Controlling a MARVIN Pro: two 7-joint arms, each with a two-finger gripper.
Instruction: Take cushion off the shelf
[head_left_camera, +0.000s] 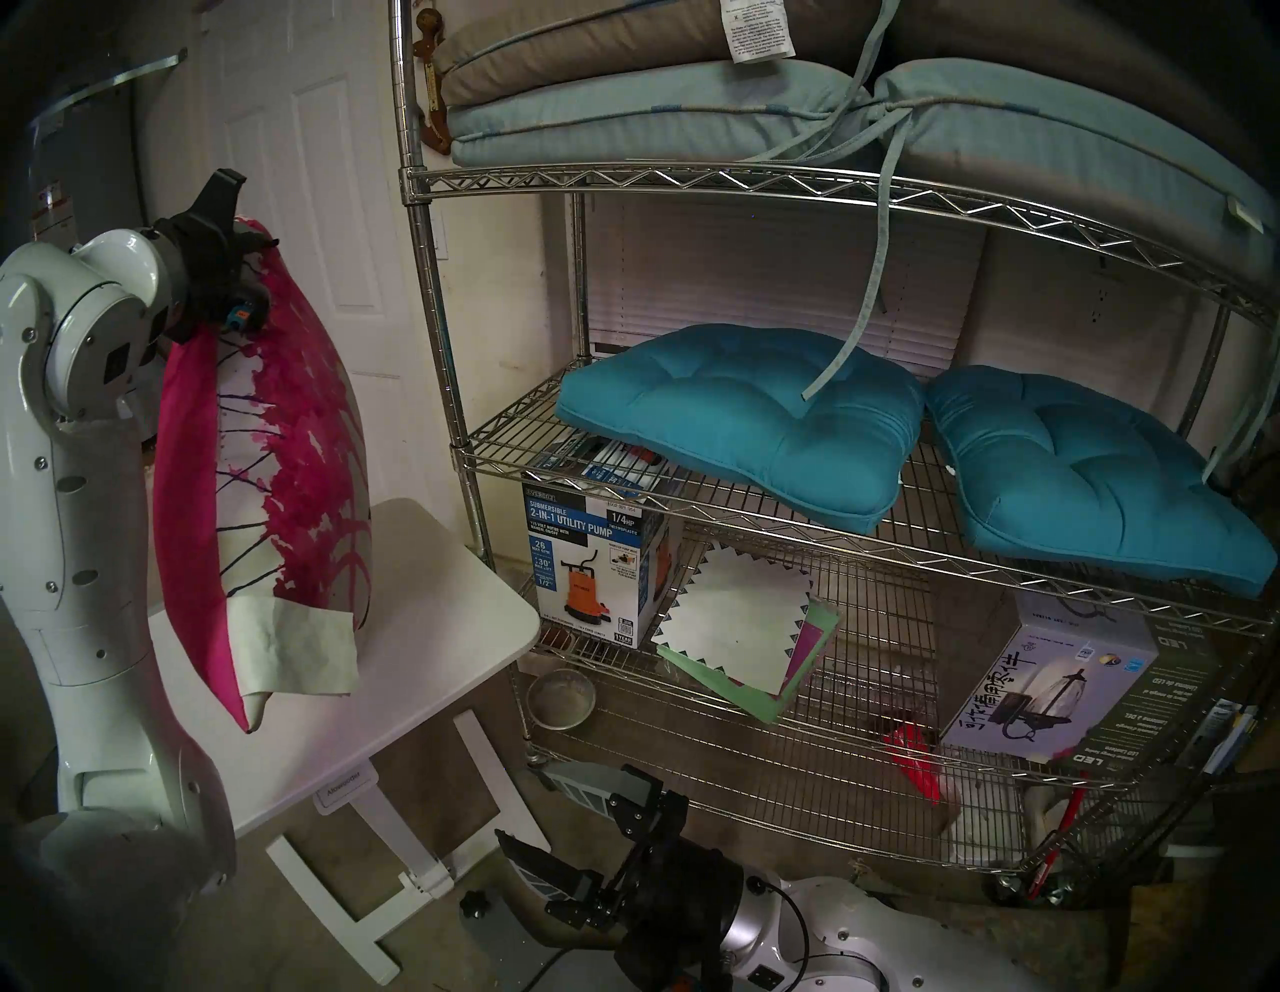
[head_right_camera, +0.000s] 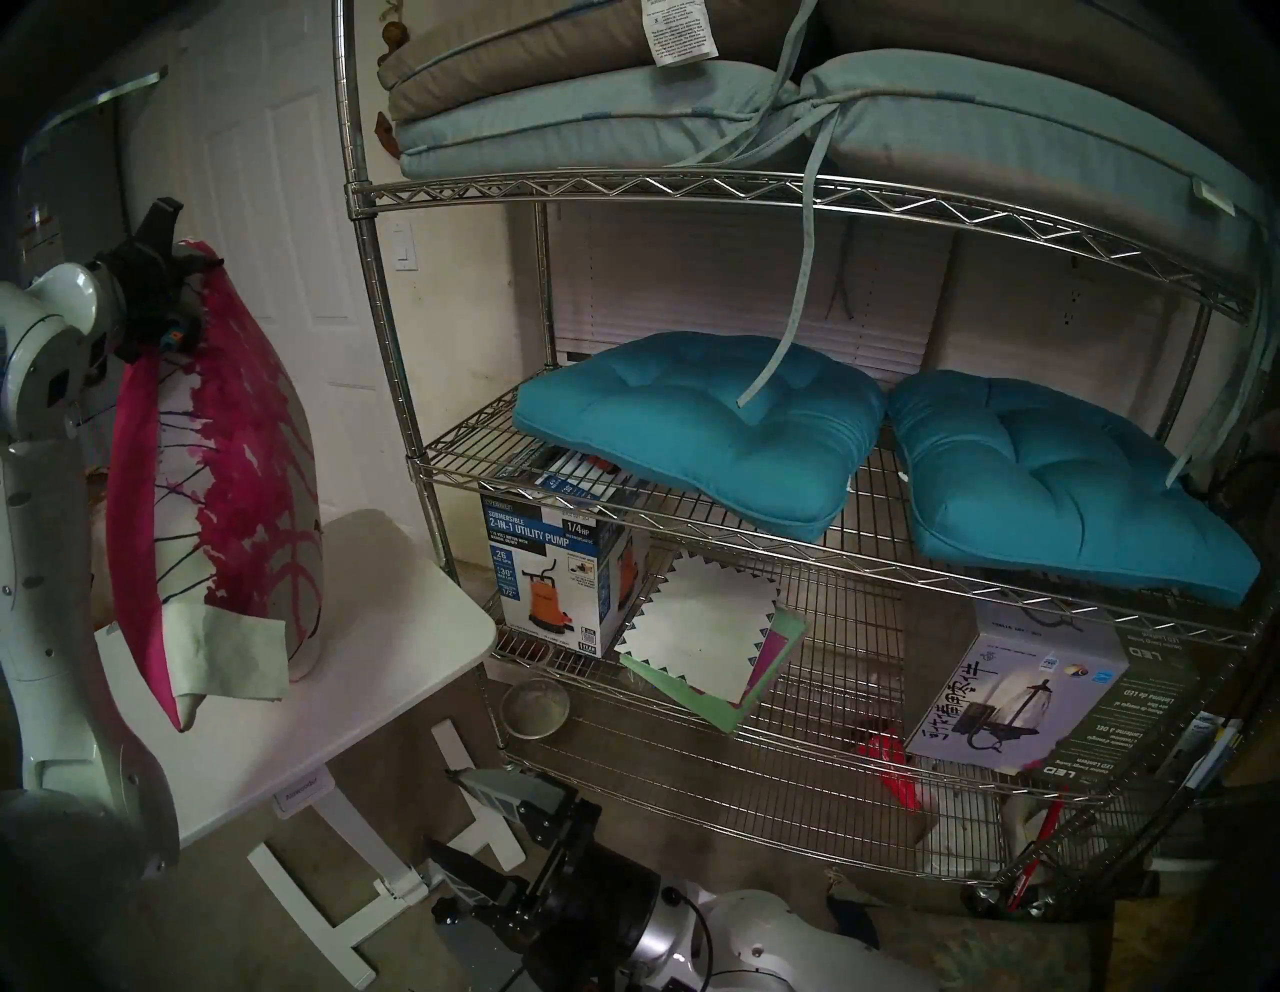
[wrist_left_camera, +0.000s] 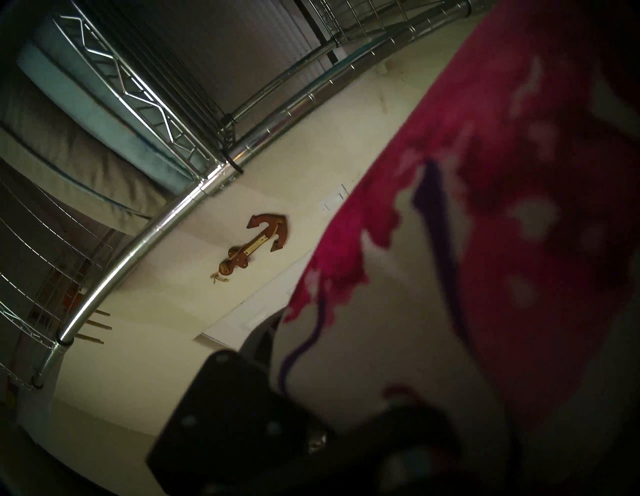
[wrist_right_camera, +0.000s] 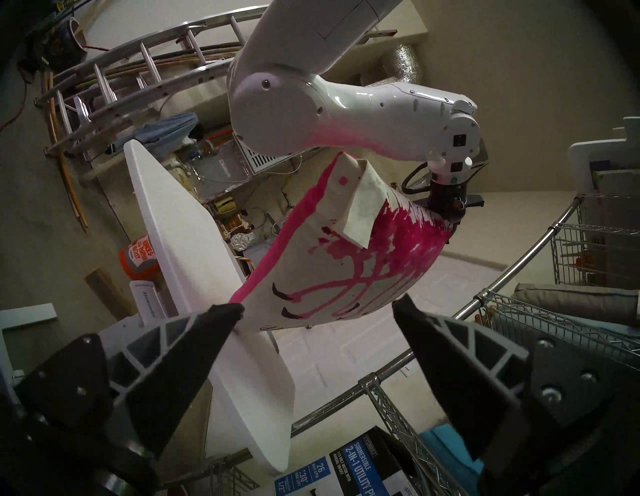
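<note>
Two teal seat cushions (head_left_camera: 900, 443) on shelf (head_left_camera: 692, 180), cushion (head_left_camera: 277, 450) off it

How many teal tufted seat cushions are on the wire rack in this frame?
2. One teal tufted seat cushion lies on the left half of the chrome wire rack's middle tier; the other lies beside it on the right. None seem hidden, though the rack's right end is cut off.

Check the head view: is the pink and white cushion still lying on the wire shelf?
No, the cushion hangs from the left gripper beside the shelf, above the small white table.
</note>
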